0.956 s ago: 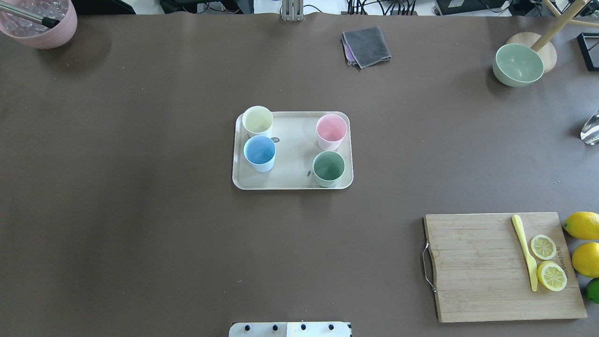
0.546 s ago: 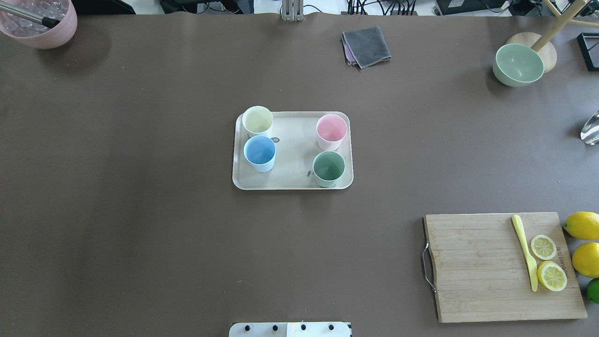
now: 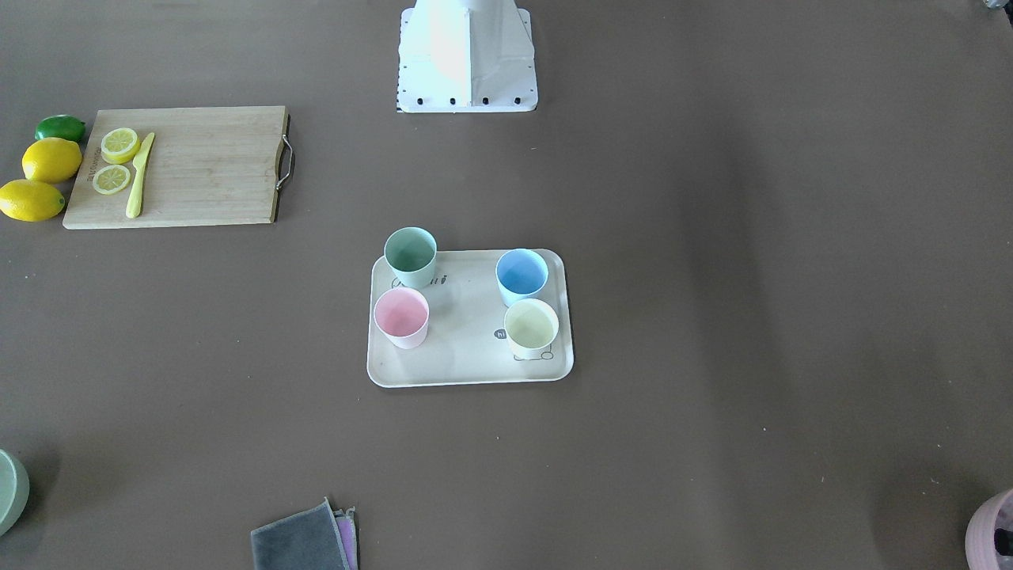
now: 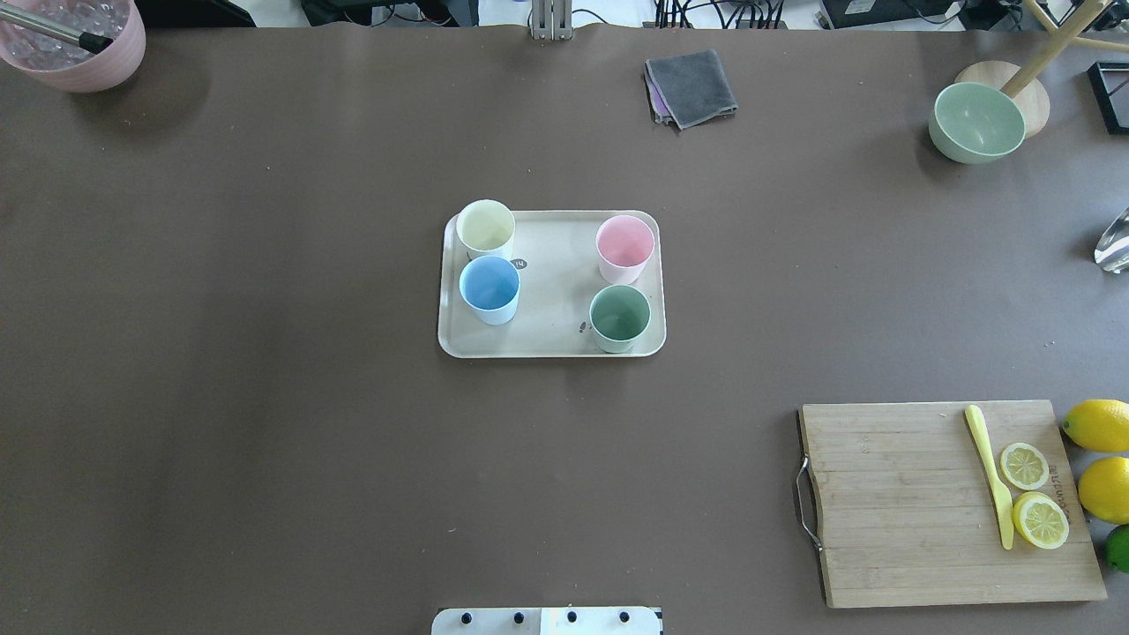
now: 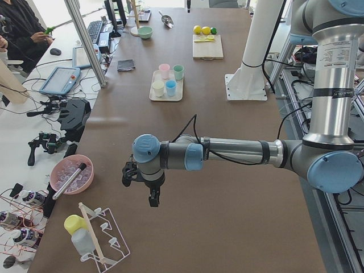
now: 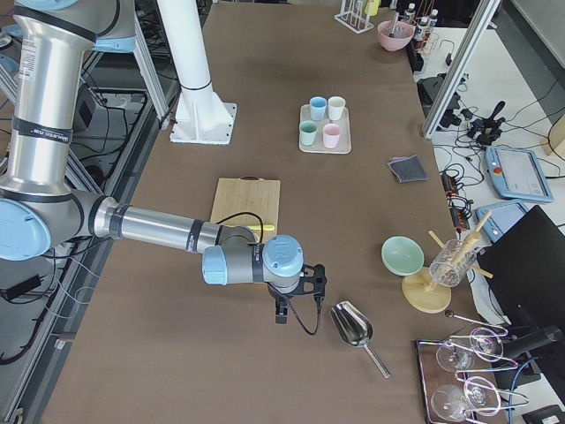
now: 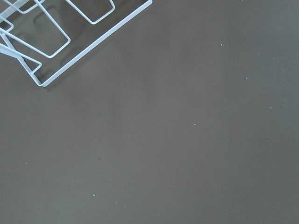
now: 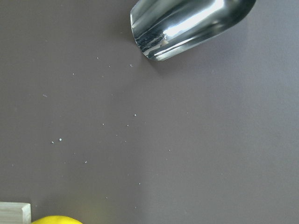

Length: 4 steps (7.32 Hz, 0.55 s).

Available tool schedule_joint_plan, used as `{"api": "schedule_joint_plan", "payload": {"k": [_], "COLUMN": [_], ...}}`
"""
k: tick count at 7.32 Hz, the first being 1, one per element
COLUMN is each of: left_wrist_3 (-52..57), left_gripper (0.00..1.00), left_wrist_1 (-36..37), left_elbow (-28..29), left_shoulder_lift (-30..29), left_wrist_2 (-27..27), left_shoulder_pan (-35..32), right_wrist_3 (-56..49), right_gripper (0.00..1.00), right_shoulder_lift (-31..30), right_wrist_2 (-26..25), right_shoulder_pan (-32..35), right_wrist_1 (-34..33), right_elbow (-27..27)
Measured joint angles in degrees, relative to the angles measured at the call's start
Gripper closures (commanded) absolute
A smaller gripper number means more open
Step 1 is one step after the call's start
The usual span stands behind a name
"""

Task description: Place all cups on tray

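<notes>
The beige tray lies at the middle of the table. All four cups stand upright on it: cream-yellow, blue, pink and green. They also show in the front-facing view, on the tray. My left gripper hangs over bare table far from the tray, near a white wire rack. My right gripper hangs at the other end of the table, next to a metal scoop. Both show only in the side views, so I cannot tell whether they are open or shut.
A wooden cutting board with a yellow knife and lemon slices lies near right, with lemons beside it. A green bowl is far right, a grey cloth far middle, and a mauve pot far left.
</notes>
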Motion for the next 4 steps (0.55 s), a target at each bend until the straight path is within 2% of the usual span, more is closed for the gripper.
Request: {"api": "schedule_joint_plan", "payload": {"k": [2, 4], "left_wrist_3": [-0.07, -0.08], "left_gripper": [0.02, 0.02], "left_wrist_1": [-0.04, 0.01], "left_elbow": [-0.17, -0.14], "left_shoulder_lift": [0.16, -0.26], "left_wrist_2": [0.1, 0.13], "left_shoulder_pan": [0.01, 0.08], "right_wrist_3": [-0.03, -0.12], "right_gripper": [0.0, 0.0], "right_shoulder_lift": [0.03, 0.55], "right_wrist_2": [-0.72, -2.18], "right_shoulder_pan": [-0.86, -2.45], "right_wrist_1": [-0.6, -6.89], "right_elbow": [0.34, 3.93]}}
